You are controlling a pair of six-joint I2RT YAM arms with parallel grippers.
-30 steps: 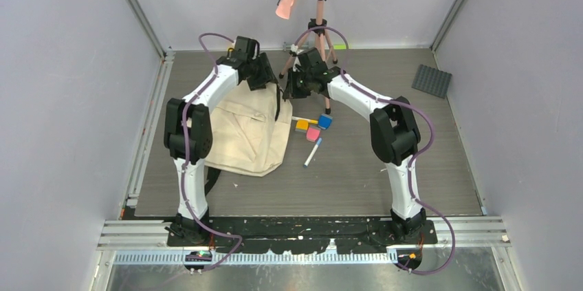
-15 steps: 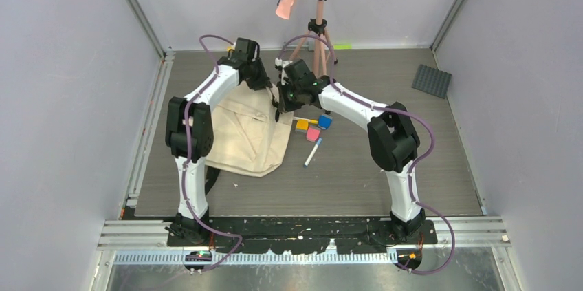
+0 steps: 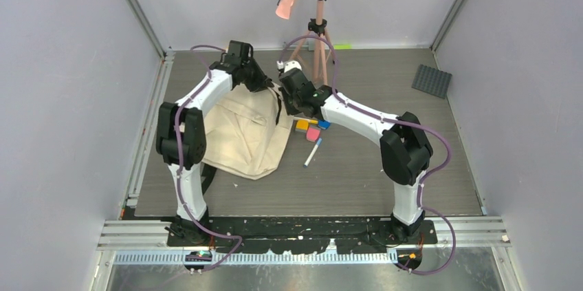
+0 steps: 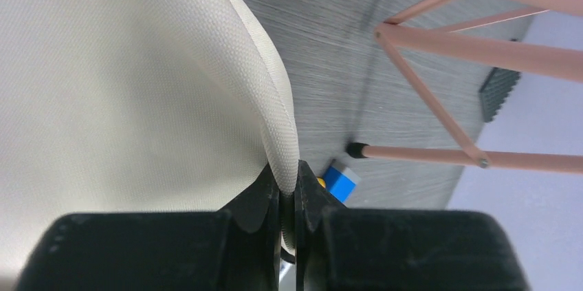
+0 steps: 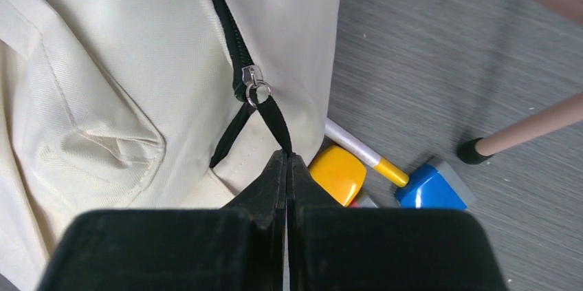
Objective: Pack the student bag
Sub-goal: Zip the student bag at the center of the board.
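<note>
The student bag [image 3: 240,133], cream canvas with a black zip, lies flat on the left half of the mat. My left gripper [image 3: 267,86] is at its far right corner, shut on a raised fold of the canvas edge [image 4: 285,160]; in the left wrist view that gripper [image 4: 289,191] pinches the fold. Just to its right, my right gripper [image 3: 289,102] is shut on the black pull strap [image 5: 275,122], which runs taut from the metal zip slider [image 5: 254,88] into the gripper [image 5: 287,160]. The bag [image 5: 124,98] fills the left of that view.
Beside the bag's right edge lie a yellow block [image 3: 301,125], a blue block [image 3: 324,124], a pink block [image 3: 313,134] and a white pen [image 3: 313,153]. A pink tripod [image 3: 320,29] stands behind the grippers. A dark studded plate [image 3: 432,80] lies at the far right.
My left gripper has closed onto the bag's edge. The right arm has moved a little nearer, still shut on the strap.
</note>
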